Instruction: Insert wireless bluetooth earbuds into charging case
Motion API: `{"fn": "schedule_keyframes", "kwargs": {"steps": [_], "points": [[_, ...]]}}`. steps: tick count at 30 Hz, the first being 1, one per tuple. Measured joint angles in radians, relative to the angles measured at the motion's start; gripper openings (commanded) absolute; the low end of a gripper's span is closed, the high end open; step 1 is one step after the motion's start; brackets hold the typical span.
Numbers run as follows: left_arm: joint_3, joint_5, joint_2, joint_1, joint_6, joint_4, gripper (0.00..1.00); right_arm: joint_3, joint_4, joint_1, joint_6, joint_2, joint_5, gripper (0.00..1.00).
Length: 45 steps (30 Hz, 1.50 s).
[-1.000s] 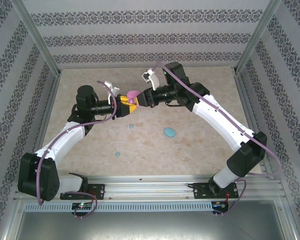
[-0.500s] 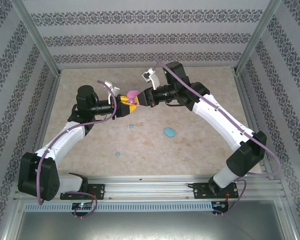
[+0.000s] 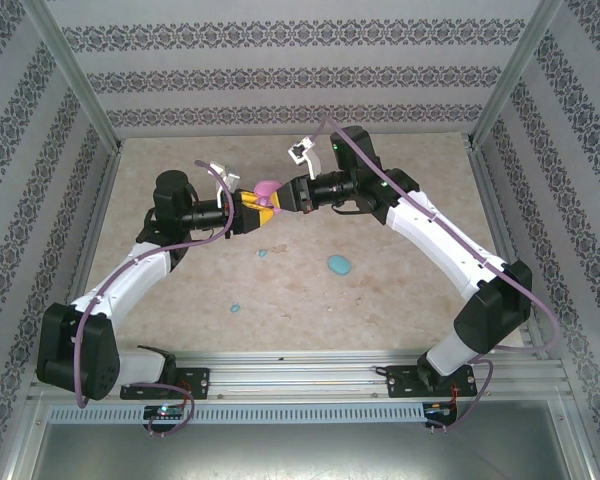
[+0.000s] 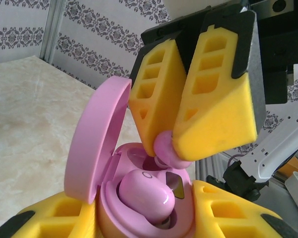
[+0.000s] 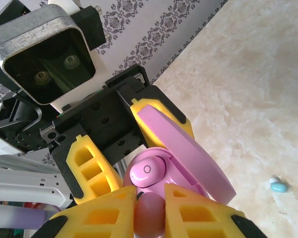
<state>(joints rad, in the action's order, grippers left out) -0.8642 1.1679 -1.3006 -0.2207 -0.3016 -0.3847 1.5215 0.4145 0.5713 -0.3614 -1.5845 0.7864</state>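
Table: beige marbled tabletop [image 3: 400,300], lying under both arms.
Left gripper [image 3: 248,212]: yellow padded fingers clenched on the pink oval plastic charging case [image 4: 97,144], held above the table with its lid standing open.
Right gripper [image 5: 149,208]: fingers pinch one pink-purple earbud [image 4: 165,148] at the mouth of the case's free socket.
Blue case: light blue oval case [image 3: 338,265] on the table, apart.
Seated bud: second pink-purple earbud [image 4: 144,193] sits in its socket.
Blue buds: two tiny light blue earbuds [image 3: 263,252] [image 3: 236,308] on the table.
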Motion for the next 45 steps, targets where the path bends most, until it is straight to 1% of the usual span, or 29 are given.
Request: {"fn": "schedule_keyframes", "kwargs": {"steps": [8, 13, 24, 31, 40, 45], "points": [[0.000, 0.002, -0.013, 0.000, -0.007, -0.001, 0.00, -0.001, 0.016, 0.001, 0.025, 0.000, -0.011, 0.32], [0.000, 0.002, -0.014, 0.000, -0.007, -0.002, 0.00, 0.011, 0.032, 0.001, 0.028, 0.000, -0.012, 0.35], [0.000, 0.003, -0.014, 0.000, -0.008, -0.021, 0.00, 0.052, 0.092, 0.001, 0.035, 0.000, -0.058, 0.42], [0.000, 0.003, -0.013, 0.000, -0.008, -0.035, 0.00, 0.068, 0.112, 0.001, 0.032, 0.004, -0.072, 0.42], [0.000, 0.030, -0.007, 0.000, -0.007, -0.051, 0.00, 0.068, 0.117, 0.000, 0.016, 0.047, -0.137, 0.42], [0.000, 0.037, 0.008, 0.000, -0.006, -0.055, 0.00, 0.077, 0.112, -0.014, -0.029, 0.051, -0.167, 0.43]]}}
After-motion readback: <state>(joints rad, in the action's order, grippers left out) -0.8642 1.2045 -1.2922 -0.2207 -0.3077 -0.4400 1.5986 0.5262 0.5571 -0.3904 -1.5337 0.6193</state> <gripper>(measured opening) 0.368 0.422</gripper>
